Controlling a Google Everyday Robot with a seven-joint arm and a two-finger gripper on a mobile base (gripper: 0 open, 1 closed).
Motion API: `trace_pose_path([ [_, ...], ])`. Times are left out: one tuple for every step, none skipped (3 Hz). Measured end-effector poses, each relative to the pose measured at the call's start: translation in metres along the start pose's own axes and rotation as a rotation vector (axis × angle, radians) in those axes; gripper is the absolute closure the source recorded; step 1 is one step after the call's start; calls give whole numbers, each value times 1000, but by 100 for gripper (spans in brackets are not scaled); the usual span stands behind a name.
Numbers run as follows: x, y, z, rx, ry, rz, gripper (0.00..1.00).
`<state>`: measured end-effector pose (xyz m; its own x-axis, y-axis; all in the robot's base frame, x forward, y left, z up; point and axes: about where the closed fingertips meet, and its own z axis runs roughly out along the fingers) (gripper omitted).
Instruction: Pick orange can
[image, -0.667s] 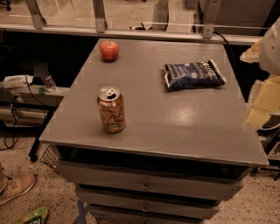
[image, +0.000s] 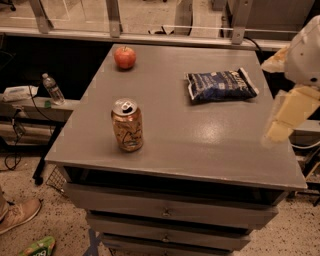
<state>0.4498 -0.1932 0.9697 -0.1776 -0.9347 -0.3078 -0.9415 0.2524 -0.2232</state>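
Note:
The orange can (image: 127, 125) stands upright on the grey table top (image: 200, 145), near its front left. It is orange-tan with dark swirly markings and a silver pull-tab top. My gripper (image: 287, 116) hangs at the right edge of the view, over the table's right side, pale yellow below a white arm part. It is far to the right of the can and touches nothing.
A red apple (image: 125, 57) sits at the table's back left. A flat dark blue snack bag (image: 220, 85) lies at the back right. Drawers (image: 165, 210) run below the table top. A water bottle (image: 52, 89) stands on a low shelf at left.
My gripper has shifted slightly left over the table's right edge. The can, apple and bag have not moved.

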Motion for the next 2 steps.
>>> trace_pose_path([
  [-41, -6, 36, -64, -212, -10, 0],
  [-102, 5, 76, -184, -441, -23, 0],
])
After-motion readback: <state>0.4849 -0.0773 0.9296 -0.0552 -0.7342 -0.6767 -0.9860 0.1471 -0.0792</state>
